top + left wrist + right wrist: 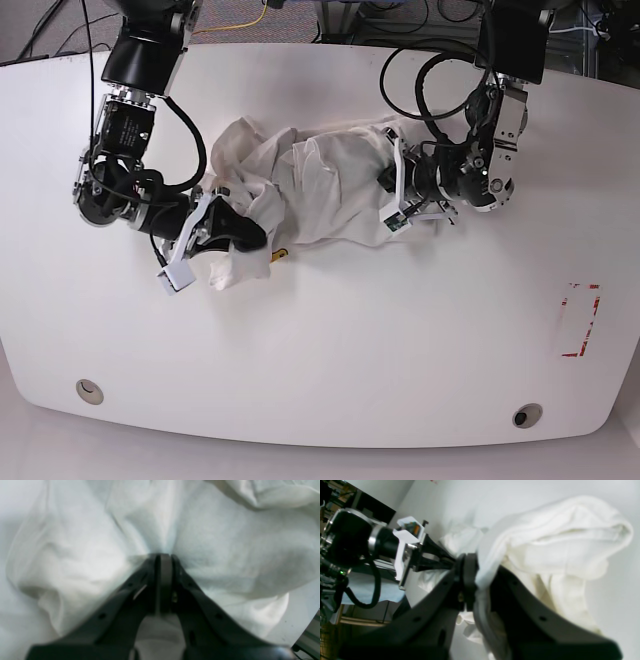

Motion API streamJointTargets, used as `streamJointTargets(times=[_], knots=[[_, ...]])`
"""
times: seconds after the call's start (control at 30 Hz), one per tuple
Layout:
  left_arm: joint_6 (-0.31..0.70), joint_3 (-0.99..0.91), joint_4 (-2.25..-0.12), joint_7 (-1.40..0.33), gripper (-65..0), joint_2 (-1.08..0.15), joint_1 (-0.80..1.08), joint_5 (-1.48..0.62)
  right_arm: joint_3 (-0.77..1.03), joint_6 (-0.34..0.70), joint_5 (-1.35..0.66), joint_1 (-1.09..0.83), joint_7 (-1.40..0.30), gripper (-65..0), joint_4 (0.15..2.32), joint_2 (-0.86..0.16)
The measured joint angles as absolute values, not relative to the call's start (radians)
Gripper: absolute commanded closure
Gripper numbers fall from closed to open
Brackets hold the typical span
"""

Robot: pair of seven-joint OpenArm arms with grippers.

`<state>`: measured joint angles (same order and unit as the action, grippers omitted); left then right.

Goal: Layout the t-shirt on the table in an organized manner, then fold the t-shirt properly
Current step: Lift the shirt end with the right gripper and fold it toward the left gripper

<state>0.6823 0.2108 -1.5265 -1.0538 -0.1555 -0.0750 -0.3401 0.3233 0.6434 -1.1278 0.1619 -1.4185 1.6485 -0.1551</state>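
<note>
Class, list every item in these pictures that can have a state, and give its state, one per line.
t-shirt: bunched, not laid flat, pinched by both grippers
left gripper: shut on t-shirt
right gripper: shut on t-shirt
table: shirt resting on it

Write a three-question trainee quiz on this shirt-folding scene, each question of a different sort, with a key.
1. True or false: the t-shirt lies flat and smoothed out on the table.
2. Multiple choice: what is the left gripper doing? A) hanging open above the cloth B) shut on the t-shirt C) resting on bare table
3. Fill in: the right gripper is shut on the ____.

Key
1. False: it is bunched and crumpled between the two arms.
2. B
3. t-shirt
</note>
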Motion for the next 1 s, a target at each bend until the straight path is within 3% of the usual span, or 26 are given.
streamJointTargets(times=[0.53, 1.0], knots=[[0.682, 0.208, -1.526, -1.055, -0.7, -0.147, -0.075, -0.339, 0.162, 0.600, -1.122, 0.206, -1.426, -3.5, 1.648, -0.051], [0.686, 0.206, -1.609, -1.069, -1.1, -0.115, -0.070, -0.336, 0.153, 0.598, -1.123, 0.234, -1.422, -3.5, 1.648, -0.051]])
